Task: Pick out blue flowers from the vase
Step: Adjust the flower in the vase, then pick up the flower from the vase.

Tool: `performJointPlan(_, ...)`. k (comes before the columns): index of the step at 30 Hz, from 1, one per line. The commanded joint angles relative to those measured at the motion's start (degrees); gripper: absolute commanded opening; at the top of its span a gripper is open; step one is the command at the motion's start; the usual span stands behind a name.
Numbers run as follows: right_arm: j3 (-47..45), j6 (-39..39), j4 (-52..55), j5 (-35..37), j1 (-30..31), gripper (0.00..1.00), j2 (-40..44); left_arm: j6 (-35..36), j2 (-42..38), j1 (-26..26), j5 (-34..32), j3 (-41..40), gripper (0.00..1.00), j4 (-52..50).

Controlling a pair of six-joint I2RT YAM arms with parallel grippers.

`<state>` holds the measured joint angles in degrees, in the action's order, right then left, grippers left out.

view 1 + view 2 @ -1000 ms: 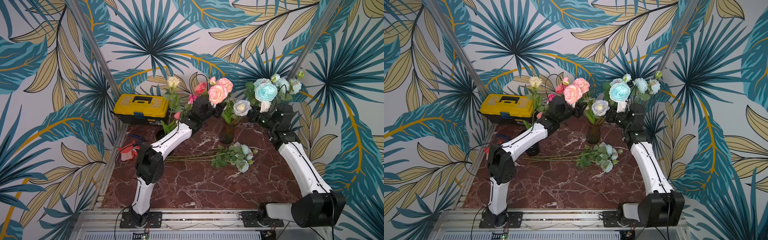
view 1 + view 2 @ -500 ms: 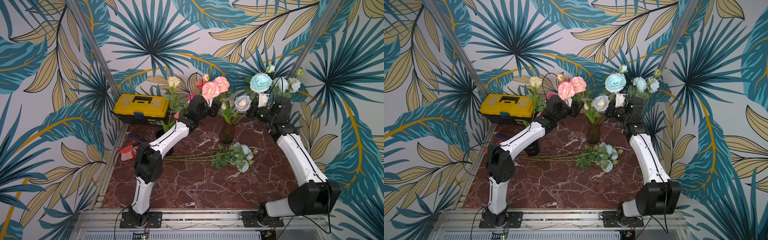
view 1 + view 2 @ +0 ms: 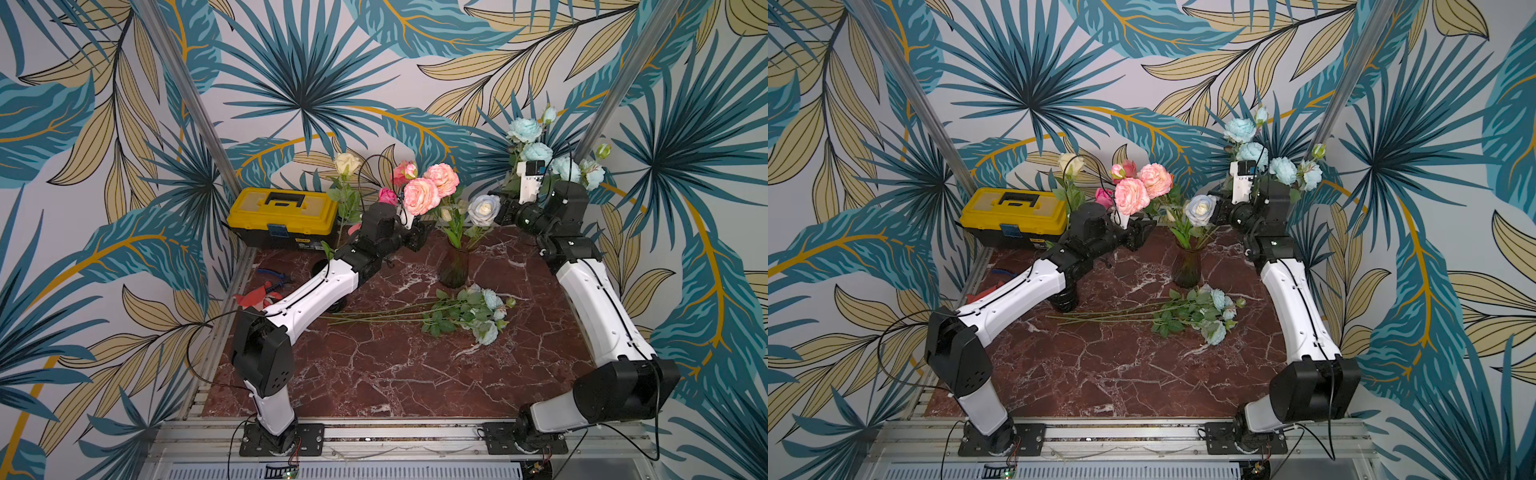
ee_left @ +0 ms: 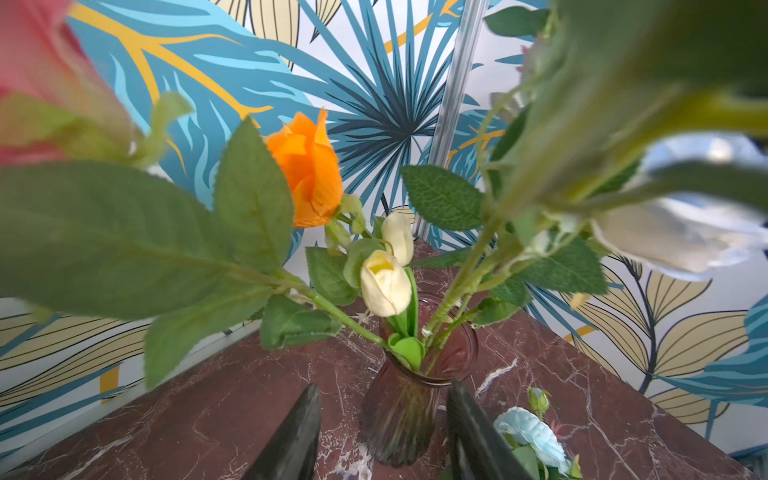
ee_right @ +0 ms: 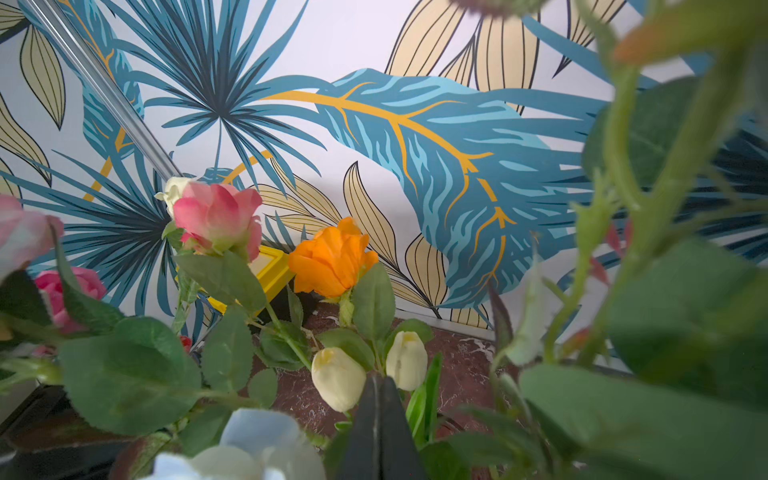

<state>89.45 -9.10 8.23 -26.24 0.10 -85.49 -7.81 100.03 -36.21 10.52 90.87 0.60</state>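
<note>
**A:** Red-brown marbled tabletop [image 3: 374, 365], palm-leaf wallpaper all round. Where are the blue flowers [image 3: 534, 151] sitting?

**B:** They are hanging upper right in both top views, above the right gripper [image 5: 378, 432]. I cannot tell whether the stem ends are clearing the vase [image 3: 454, 266]. A second blue spray [image 3: 486, 316] is lying flat on the marble at frame centre.

**A:** Jaws?

**B:** The right pair is showing clenched, but I cannot tell if a stem is pinched. The left gripper [image 4: 384, 386] is standing parted, its fingers flanking the ribbed dark glass without touching it.

**A:** Advice for the lift?

**B:** Judgement: draw the wiry stem straight up, slowly. The serrated fabric leaves are likely snagging the ruffled pink peonies [image 3: 430, 189] and the smooth cream tulip buds [image 4: 384, 284]. The left gripper could be steadying the narrow vase.
</note>
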Motion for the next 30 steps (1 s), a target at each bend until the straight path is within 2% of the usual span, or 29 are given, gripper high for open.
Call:
performJointPlan(1, 0.05, 1.39, 2.78, -1.09, 0.08, 0.00, 1.66, 0.87, -1.81, -0.80, 1.11, -2.93, 0.49, 0.19)
performJointPlan(2, -0.74, 1.50, 3.07, -0.95, 0.08, 0.01, 2.61, 0.64, -2.25, -0.91, 1.36, -3.84, 0.49, 0.19)
performJointPlan(9, -7.82, 4.55, 7.59, 2.97, 0.08, 0.28, 8.74, -0.21, -5.54, -1.17, 1.79, -9.20, 0.49, 0.23)
performJointPlan(11, -9.74, 5.06, 7.95, 4.23, 0.11, 0.32, 10.36, -0.20, -6.34, -1.39, 1.85, -10.53, 0.49, 0.19)
performJointPlan(14, -12.36, 5.09, 7.70, 4.41, 0.03, 0.33, 12.83, -0.45, -7.36, -1.81, 1.60, -12.42, 0.49, 0.20)
performJointPlan(22, -22.06, 5.22, 2.35, -0.36, 0.08, 0.37, 18.14, 0.46, -8.67, -3.74, 2.09, -15.01, 0.49, 0.21)
performJointPlan(30, -30.25, 6.73, -3.53, 2.72, 0.09, 0.38, 18.24, 1.84, -9.63, -5.32, 3.84, -18.19, 0.49, 0.43)
